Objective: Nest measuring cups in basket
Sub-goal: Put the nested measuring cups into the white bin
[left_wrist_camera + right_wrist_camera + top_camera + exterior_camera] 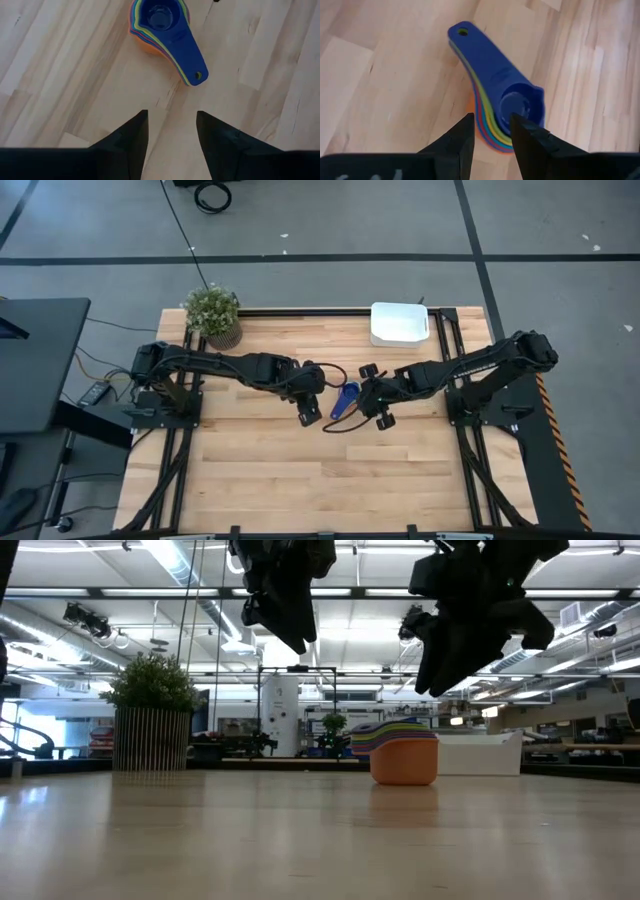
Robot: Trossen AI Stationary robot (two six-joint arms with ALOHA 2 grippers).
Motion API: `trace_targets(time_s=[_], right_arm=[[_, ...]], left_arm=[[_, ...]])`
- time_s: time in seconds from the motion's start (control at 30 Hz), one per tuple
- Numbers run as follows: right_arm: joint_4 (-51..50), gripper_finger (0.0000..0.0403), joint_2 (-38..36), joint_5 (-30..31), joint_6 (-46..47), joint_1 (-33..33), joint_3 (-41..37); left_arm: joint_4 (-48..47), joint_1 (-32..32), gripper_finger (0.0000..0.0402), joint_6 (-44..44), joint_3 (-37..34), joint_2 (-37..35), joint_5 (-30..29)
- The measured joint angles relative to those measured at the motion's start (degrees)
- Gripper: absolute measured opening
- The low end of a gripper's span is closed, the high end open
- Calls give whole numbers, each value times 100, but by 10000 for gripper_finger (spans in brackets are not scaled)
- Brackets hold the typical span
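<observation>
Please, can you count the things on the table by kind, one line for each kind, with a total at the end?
Nested stack of measuring cups: 1 (single cups inside cannot be counted)
White basket: 1
Potted plant: 1
Total: 3

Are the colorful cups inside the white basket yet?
No, the stacked cups sit on the bare wooden table between the two grippers, well apart from the white basket at the table's far edge.
</observation>
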Motion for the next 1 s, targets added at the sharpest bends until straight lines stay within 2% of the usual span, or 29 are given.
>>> trace_targets(time_s=[0.23, 0.7, 1.0], right_arm=[[45, 130, 1, -186, -242, -60, 0], [96, 130, -1, -192, -118, 31, 2], [-615, 130, -3, 63, 461, 364, 842]], left_arm=[[2, 0, 173, -689, 0, 0, 0], [11, 146, 173, -668, 0, -4, 0], [40, 306, 173, -586, 0, -4, -1]])
